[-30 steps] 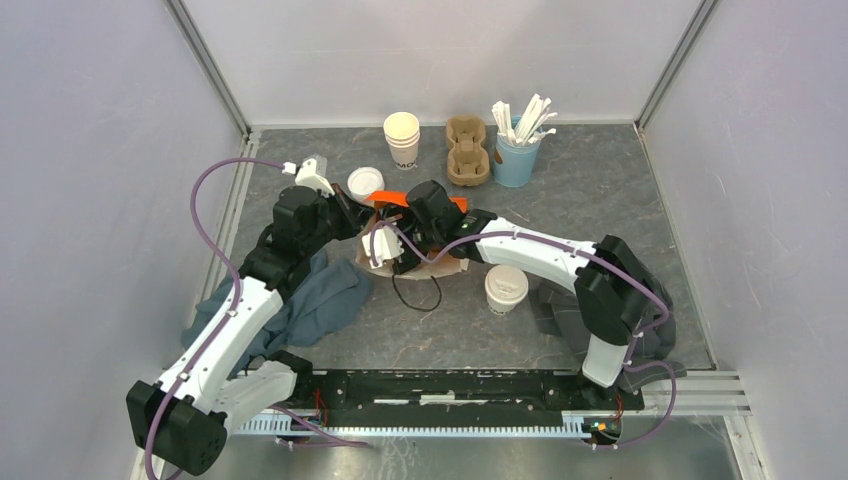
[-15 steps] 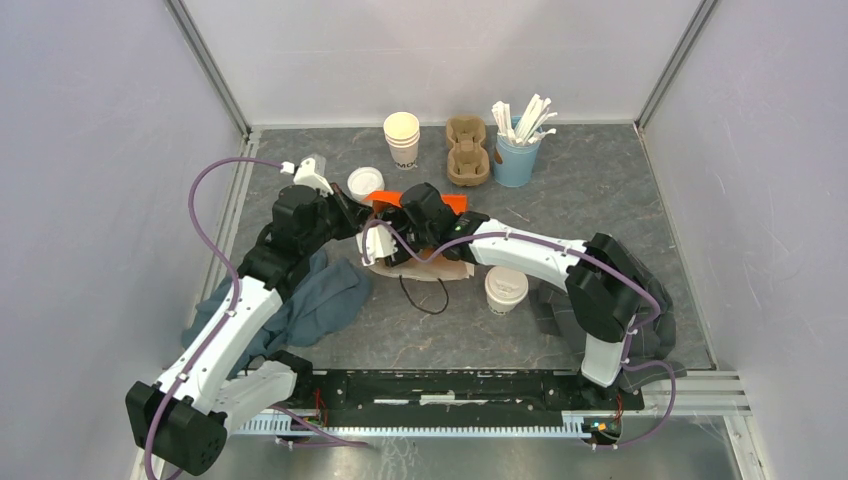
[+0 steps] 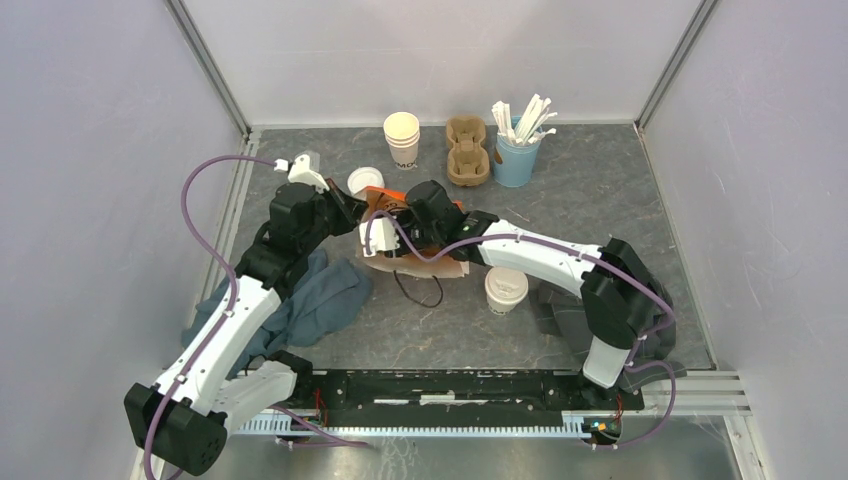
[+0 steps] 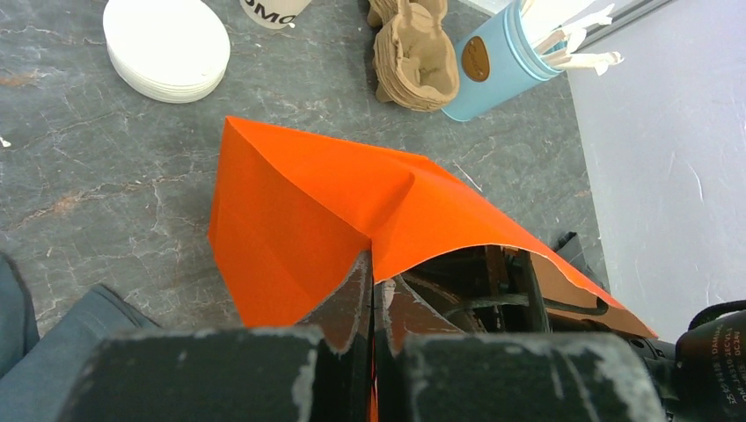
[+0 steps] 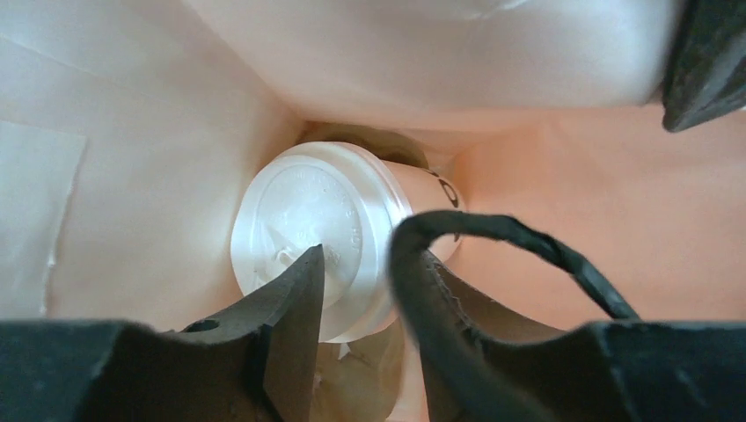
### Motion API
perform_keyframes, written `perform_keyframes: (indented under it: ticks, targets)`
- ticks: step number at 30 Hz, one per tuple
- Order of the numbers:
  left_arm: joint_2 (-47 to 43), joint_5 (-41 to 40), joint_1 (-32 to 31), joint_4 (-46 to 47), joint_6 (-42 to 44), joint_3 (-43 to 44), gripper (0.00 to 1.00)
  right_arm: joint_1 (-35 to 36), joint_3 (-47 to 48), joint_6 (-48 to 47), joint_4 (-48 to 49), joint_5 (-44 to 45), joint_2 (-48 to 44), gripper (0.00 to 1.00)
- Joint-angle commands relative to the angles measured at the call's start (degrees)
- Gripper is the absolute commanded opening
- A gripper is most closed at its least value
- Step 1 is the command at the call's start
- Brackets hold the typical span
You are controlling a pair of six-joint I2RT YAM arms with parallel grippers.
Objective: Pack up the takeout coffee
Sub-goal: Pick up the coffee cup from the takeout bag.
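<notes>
Orange bag (image 4: 299, 211); right gripper (image 5: 359, 251) narrower than before

I'm reading only part of a dark printed word, ending in "MO", on the lidless cup stack (image 4: 274, 9) far ahead of the left gripper (image 4: 374, 268). I'm also seeing small white print on a black housing (image 4: 717, 365) at that gripper's right and a brown oval label (image 4: 476, 60) on the blue holder (image 4: 510, 79) ahead, both illegible.
</notes>
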Motion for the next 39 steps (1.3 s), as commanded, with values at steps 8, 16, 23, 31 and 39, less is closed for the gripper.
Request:
perform_keyframes:
  ticks: [8, 16, 23, 31, 39]
  targets:
    - [-0.6, 0.1, -0.4, -2.5, 2.6, 0.2, 0.02, -0.2, -2.0, 10.7, 7.9, -4.3, -7.0, 0.28]
    - [-0.7, 0.5, -0.5, -2.9, 3.1, 0.1, 0.02, -0.4, -2.1, 15.2, 10.0, -5.7, -8.5, 0.23]
    - [-0.8, -0.2, -0.4, -3.2, 3.5, 0.0, 0.02, -0.6, -3.2, 22.0, 10.4, -6.8, -11.9, 0.22]
    - [0.7, -5.0, -0.4, -7.6, 2.2, 3.1, 0.02, -1.3, -3.3, 41.5, 10.0, -7.2, -18.4, 0.18]
    - [2.0, -5.5, -0.5, -7.2, 0.8, 4.2, 0.02, -1.8, -4.6, 58.5, 9.0, -9.3, -23.7, 0.16]
